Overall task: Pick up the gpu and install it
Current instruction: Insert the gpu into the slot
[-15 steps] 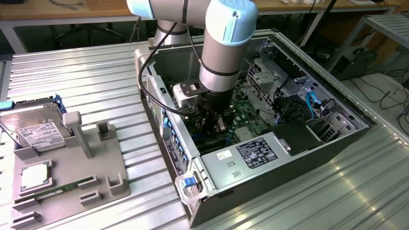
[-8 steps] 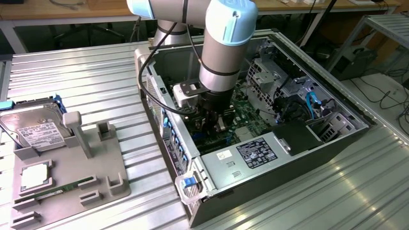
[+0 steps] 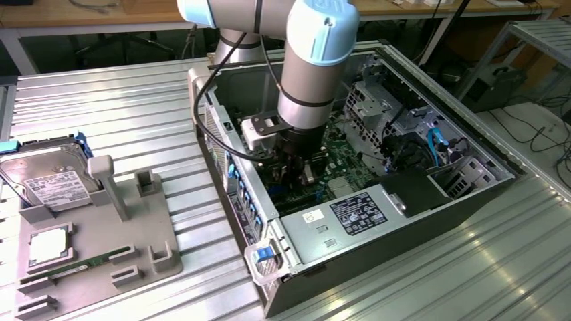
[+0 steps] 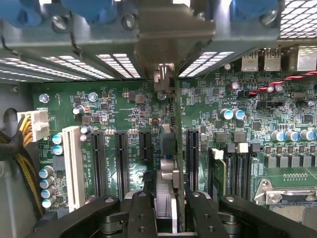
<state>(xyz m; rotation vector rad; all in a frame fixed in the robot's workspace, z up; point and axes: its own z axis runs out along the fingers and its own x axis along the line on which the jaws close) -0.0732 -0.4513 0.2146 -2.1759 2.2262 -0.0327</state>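
On the ribbed metal surface (image 3: 107, 100), the open computer case (image 3: 446, 207) sits at three o'clock. The claw (image 4: 171, 208) holds the gpu (image 4: 168, 173) edge-on over the motherboard (image 4: 124, 109); installing is under way, needing careful slot lining.

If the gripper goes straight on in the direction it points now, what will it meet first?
The gripper, shut on the gpu, points down at the motherboard. The card's lower edge would probably meet the board first, at or beside a black slot; how far is unclear.

Silver-grey tubular arm (image 3: 308, 80) with pale blue joint caps, a black cable alongside, and a black, screw-dotted hand (image 4: 166, 208).
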